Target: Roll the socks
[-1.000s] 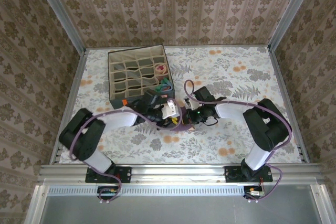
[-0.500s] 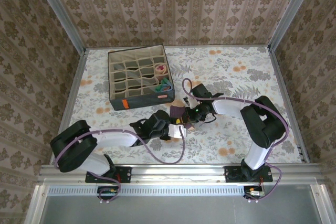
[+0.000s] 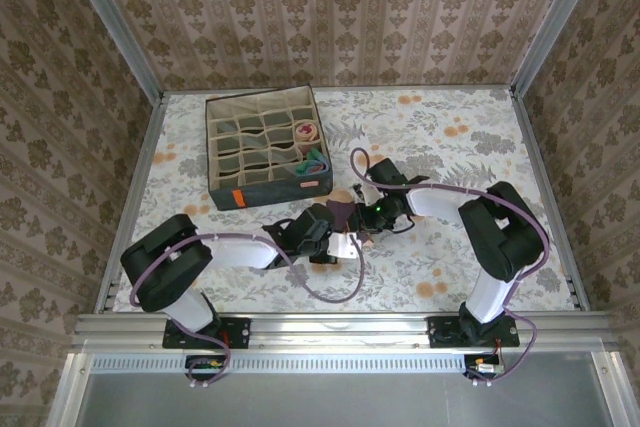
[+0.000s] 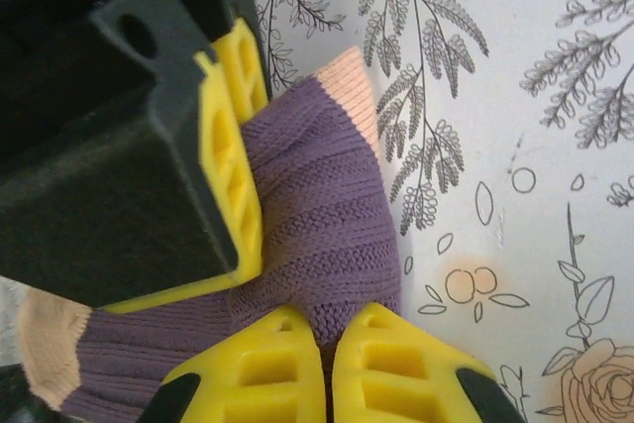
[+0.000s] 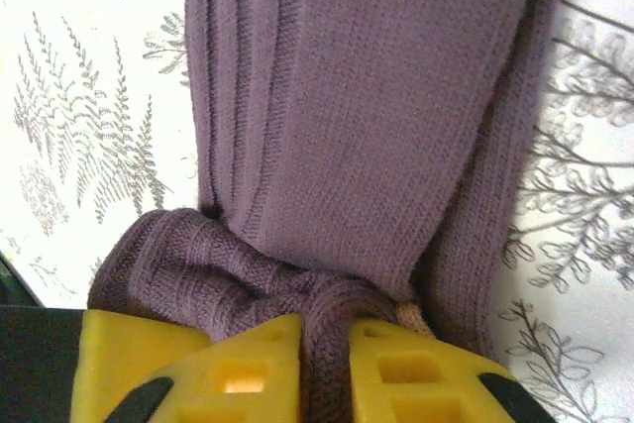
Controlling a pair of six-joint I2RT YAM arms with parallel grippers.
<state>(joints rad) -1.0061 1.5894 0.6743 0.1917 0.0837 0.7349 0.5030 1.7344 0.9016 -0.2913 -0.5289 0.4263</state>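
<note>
Between right tool [image 5: 327, 334] jaws, purple sock [image 5: 367, 116], pinched

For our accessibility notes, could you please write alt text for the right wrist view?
A purple ribbed knit sock is pinched between the yellow fingertips of the right gripper, lying on a white cloth printed with grey ferns.

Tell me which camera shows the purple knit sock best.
Left wrist: the purple knit sock shows its ribbed body and both tan ends. Right wrist shows flat purple lengths and a bunched part; top external, a small dark patch between the arms.
</note>
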